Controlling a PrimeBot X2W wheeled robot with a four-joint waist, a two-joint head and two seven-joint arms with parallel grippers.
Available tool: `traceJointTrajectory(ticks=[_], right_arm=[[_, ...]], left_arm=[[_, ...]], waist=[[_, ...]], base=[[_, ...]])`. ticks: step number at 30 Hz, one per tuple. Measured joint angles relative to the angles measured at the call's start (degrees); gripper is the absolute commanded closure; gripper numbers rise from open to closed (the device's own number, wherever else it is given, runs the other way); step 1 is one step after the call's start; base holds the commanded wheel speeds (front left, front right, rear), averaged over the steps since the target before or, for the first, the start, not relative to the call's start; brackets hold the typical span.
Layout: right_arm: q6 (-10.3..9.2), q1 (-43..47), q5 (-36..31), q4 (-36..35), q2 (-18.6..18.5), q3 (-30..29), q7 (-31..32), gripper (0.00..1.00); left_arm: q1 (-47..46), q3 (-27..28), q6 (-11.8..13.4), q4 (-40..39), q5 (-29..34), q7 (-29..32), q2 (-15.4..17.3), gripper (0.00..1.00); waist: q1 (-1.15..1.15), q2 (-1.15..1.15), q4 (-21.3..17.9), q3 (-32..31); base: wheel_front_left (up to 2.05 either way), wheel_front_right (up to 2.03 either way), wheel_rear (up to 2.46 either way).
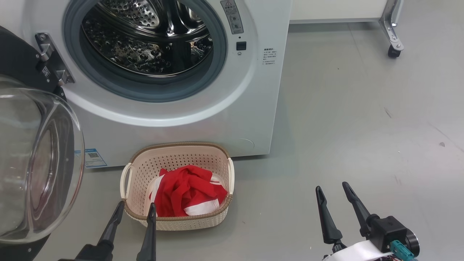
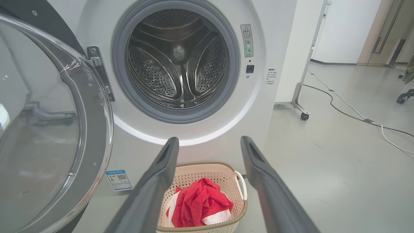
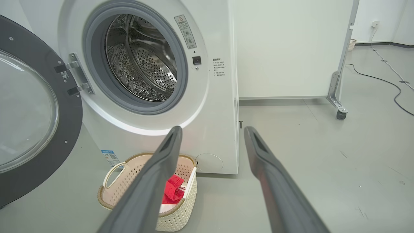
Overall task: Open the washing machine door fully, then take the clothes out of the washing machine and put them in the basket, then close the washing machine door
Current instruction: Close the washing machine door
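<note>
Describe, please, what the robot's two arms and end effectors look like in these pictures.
The left end effector and right end effector each have two long, dark, matte fingers that taper to narrow tips. The right one's fingers are mounted on a boxy black housing with a teal connector beside it, and white wrapping covers the wrist below.

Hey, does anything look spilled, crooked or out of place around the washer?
Nothing stands out. The clothes lie bunched wholly inside the basket, which sits upright on the floor before the washer; the door stands wide open.
</note>
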Motion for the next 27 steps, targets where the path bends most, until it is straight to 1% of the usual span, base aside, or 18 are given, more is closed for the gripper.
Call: traceJointTrajectory(ticks=[14, 17, 27], right_arm=[[-0.11, -0.01, 0.00, -0.25, 0.00, -0.29, 0.00, 0.00], [-0.44, -0.01, 0.00, -0.31, 0.01, -0.27, 0.00, 0.00], [-0.45, -0.03, 0.00, -0.38, 0.01, -0.29, 0.00, 0.00]], left_arm=[[0.00, 0.01, 0.01, -1.24, 0.00, 0.37, 0.12, 0.00], [0.00, 0.03, 0.01, -1.38, 0.01, 0.37, 0.22, 0.00], [-0.01, 0.08, 0.02, -1.55, 0.01, 0.37, 0.25, 0.00]], waist=[[0.00, 0.00, -0.01, 0.55], [0.00, 0.00, -0.01, 0.67], [0.00, 0.00, -0.04, 0.83]], base=[[-0.60, 0.60, 0.00], [-0.32, 0.32, 0.00], [-0.10, 0.10, 0.00]])
